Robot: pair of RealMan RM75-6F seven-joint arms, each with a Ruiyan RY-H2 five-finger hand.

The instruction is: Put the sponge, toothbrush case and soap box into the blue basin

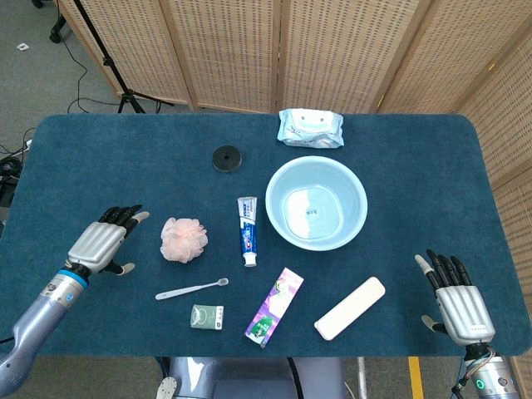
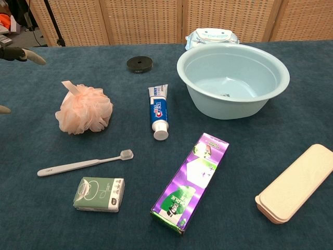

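Step in hand, by my judgement: approach to the sponge [image 1: 184, 239], first of three items; nothing yet lies in the blue basin [image 1: 278, 181]. Left robot hand [image 1: 102, 245] hovers just beside the sponge, fingers apart, holding nothing. Right robot hand [image 1: 455, 299] rests near the surface [image 1: 125, 158] edge, fingers spread, empty. Next move calls for closing over the sponge from its left side. Sponge is a pink, ruffled mesh ball with a ribbon loop, lying left of the toothpaste tube [image 1: 247, 230].
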